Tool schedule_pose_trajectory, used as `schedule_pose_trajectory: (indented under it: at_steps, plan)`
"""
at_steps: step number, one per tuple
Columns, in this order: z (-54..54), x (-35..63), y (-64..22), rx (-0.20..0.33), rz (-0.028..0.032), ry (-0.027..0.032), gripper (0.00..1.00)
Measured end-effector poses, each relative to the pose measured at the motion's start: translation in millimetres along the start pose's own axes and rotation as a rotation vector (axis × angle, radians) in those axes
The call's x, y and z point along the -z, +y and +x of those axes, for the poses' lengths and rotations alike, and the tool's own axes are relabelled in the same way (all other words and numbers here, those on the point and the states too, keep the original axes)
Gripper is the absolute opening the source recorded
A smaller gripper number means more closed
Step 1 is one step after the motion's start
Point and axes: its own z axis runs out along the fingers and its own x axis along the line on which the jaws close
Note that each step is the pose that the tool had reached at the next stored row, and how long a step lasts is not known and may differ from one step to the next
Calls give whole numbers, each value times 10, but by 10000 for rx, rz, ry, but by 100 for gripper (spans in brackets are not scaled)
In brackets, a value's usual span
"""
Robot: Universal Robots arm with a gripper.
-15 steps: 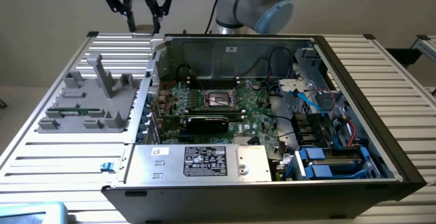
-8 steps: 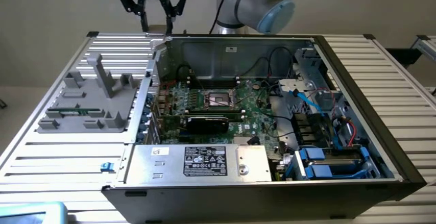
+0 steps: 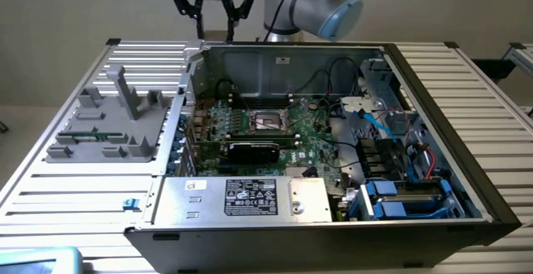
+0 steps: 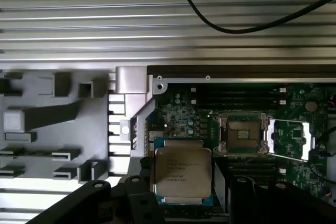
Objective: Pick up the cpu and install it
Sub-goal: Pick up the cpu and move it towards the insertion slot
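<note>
Gripper: the black multi-link gripper (image 3: 210, 2) on the grey and blue arm was closed on the chip, its fingers pressed against two opposite edges.
Cpu: the small flat square cpu (image 4: 182, 174), with a shiny silver metal lid and a thin green rim, hung in that pinch with its printed top facing the wrist camera. It looked level.
Landmark: the square metal-framed socket (image 4: 244, 134) on the green motherboard lay open, its hinged plate folded out beside it.
Cpu's place: lifted well clear of the socket and off to one side, not over it.
Gripper's place: in the exterior view it hung high above the socket (image 3: 271, 122), well apart from it and towards that view's left.
Progress: pick-up looked done; the socket was not yet filled.
Handling: probably light, stiff and thin. The smooth lid would likely be slippery, and the underside contacts are likely fragile.
Where to hold: by two opposite edges of the rim, kept flat, with only mild squeeze.
Risk: a tilt or skewed grip could seat it badly in the socket.
</note>
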Motion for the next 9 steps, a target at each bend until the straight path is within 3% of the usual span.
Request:
schedule_pose_trajectory:
  at_steps: [4, 9]
  plan:
    - [-140, 7, 3, 0, -1, -15, 54]
    - [-249, 14, 5, 6, -2, -152, 54]
